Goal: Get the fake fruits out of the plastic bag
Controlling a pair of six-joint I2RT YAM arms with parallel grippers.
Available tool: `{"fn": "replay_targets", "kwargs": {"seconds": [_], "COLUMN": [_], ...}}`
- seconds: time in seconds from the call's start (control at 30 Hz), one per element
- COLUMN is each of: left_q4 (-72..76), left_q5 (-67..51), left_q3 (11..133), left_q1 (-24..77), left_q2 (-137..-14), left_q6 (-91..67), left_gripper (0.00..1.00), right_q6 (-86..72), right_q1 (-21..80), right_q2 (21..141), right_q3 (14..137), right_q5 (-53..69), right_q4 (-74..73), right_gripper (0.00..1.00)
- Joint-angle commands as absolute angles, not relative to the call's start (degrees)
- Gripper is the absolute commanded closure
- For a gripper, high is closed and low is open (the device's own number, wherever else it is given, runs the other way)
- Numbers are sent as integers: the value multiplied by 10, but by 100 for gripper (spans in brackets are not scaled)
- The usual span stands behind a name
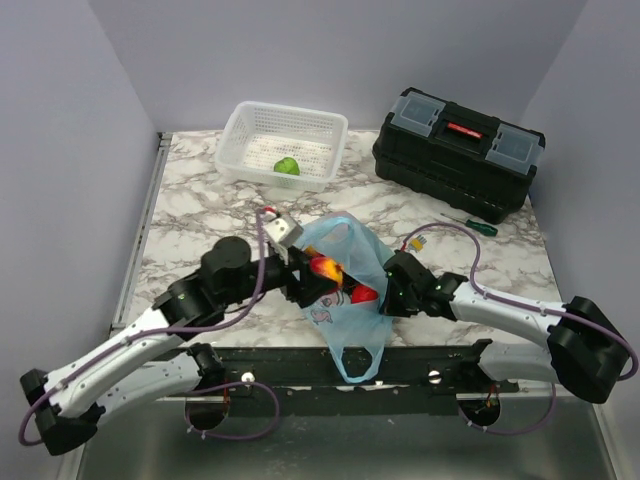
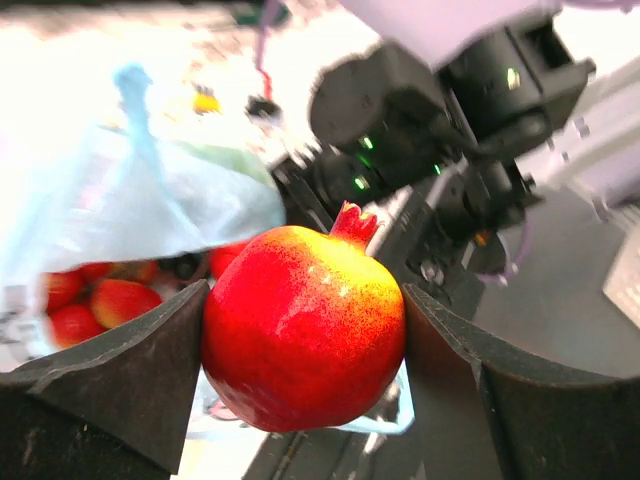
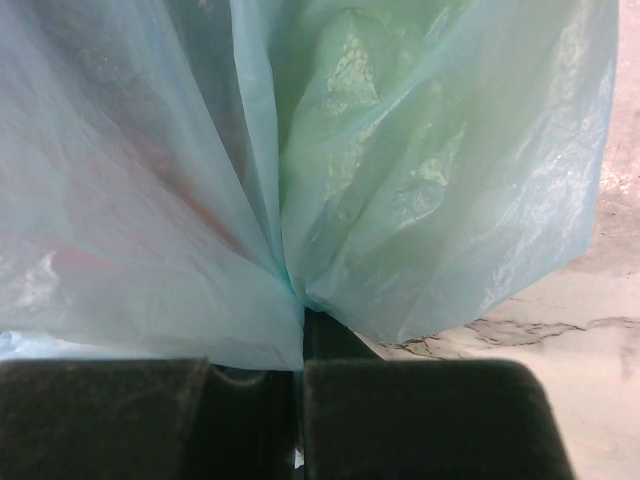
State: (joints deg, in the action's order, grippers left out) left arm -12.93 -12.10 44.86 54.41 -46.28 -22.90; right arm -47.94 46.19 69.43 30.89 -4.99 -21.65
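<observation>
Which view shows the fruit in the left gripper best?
Left wrist: the red-yellow fruit fills it, clamped in the left gripper. Top external shows it small by the plastic bag; right wrist shows only bag.

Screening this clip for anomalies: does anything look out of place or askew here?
Only small things. The plastic bag sags over the near edge of the table, one of its handles hanging off. A screwdriver lies loose beside the toolbox. Otherwise the left end effector grips a red-yellow fruit and the right end effector pinches the bag's film.
</observation>
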Motion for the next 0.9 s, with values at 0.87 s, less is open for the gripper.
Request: {"fn": "replay_targets", "kwargs": {"seconds": [0.87], "left_q4": [130], "left_q5": [-159], "left_q3": [628], "left_q1": [42], "left_q2": [-828], "left_q6": [-554], "left_gripper": [63], "right_q6": [-467], "right_q1": [464], "right_q2": [660], "right_q3": [316], "right_q5": [-79], "right_q4": [-231], "right_gripper": [97]}}
